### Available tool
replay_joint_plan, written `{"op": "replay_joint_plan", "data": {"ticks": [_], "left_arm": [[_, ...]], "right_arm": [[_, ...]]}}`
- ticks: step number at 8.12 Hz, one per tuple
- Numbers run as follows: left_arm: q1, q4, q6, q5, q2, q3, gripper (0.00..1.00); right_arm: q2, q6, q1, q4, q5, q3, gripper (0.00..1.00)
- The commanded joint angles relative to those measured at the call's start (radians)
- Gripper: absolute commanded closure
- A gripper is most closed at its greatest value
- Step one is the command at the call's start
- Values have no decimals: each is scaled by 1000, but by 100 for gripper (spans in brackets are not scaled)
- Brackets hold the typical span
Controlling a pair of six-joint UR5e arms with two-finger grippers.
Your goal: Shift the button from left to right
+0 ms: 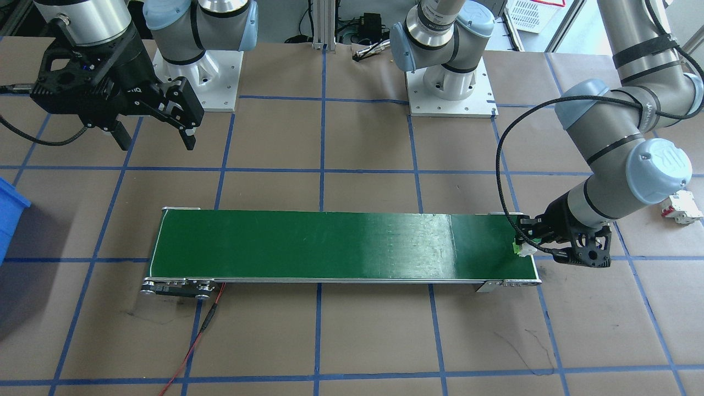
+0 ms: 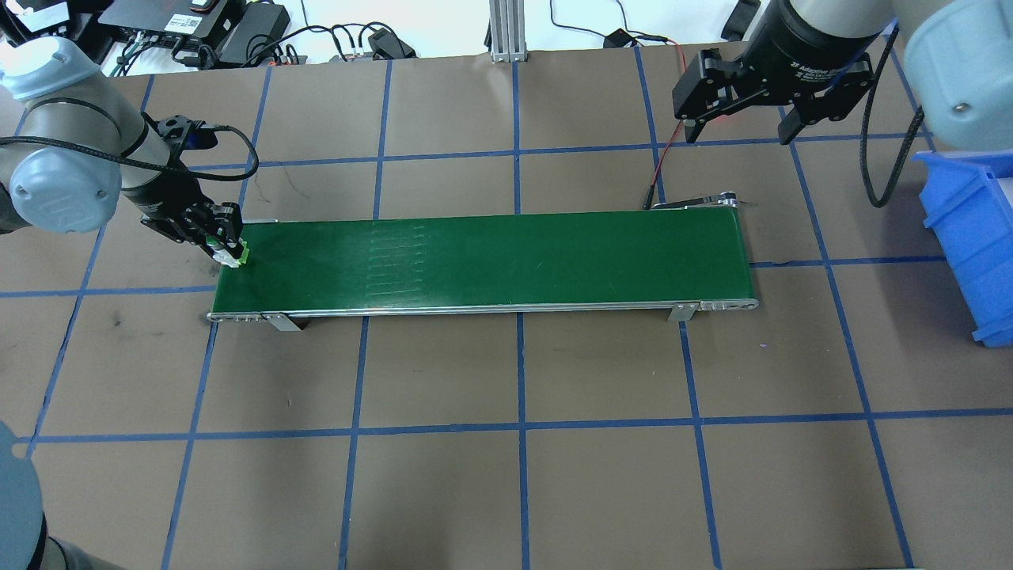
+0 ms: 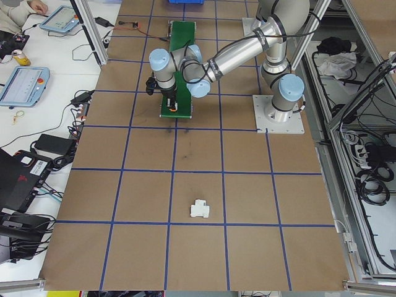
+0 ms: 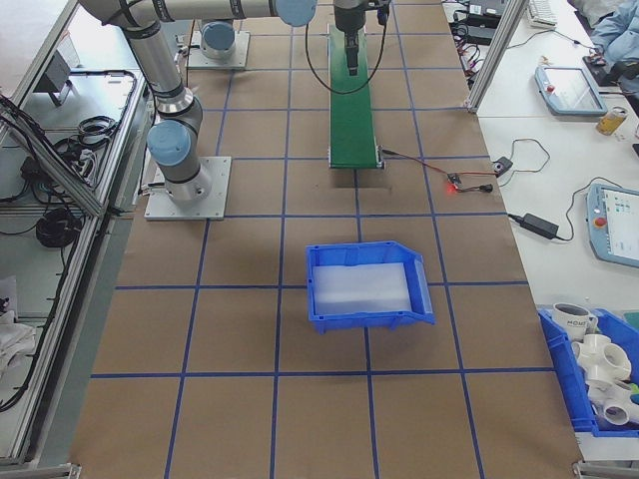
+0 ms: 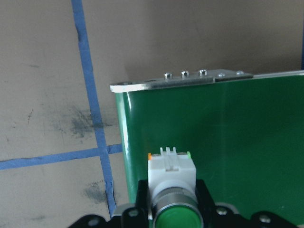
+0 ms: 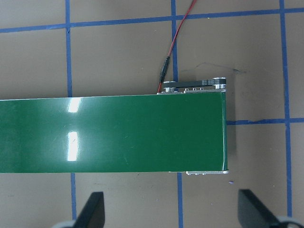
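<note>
Now I hold the button [image 5: 172,183] clamped in the left gripper [image 5: 168,202] over the conveyor belt [image 2: 491,257] end, for release; right gripper [image 2: 740,111] waits wide open.

Green conveyor belt [image 4: 351,110] lengthwise on taped brown table [image 4: 240,329], blue bin [image 4: 367,286] nearer, well apart.

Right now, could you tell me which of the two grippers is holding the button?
The left gripper, low at the conveyor's left end, is clamped on the button. The right gripper hovers open and empty.
</note>
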Motion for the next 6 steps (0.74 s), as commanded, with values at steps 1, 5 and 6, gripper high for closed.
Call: {"op": "replay_joint_plan", "data": {"ticks": [1, 5, 6], "left_arm": [[-2, 23, -2, -1, 0, -21, 62], [-121, -24, -100, 1, 130, -14, 0], [-135, -75, -104, 1, 182, -12, 0]], "right_arm": [[17, -13, -4, -8, -10, 1, 0], [14, -53, -4, -6, -18, -5, 0], [21, -47, -7, -14, -18, -5, 0]]}}
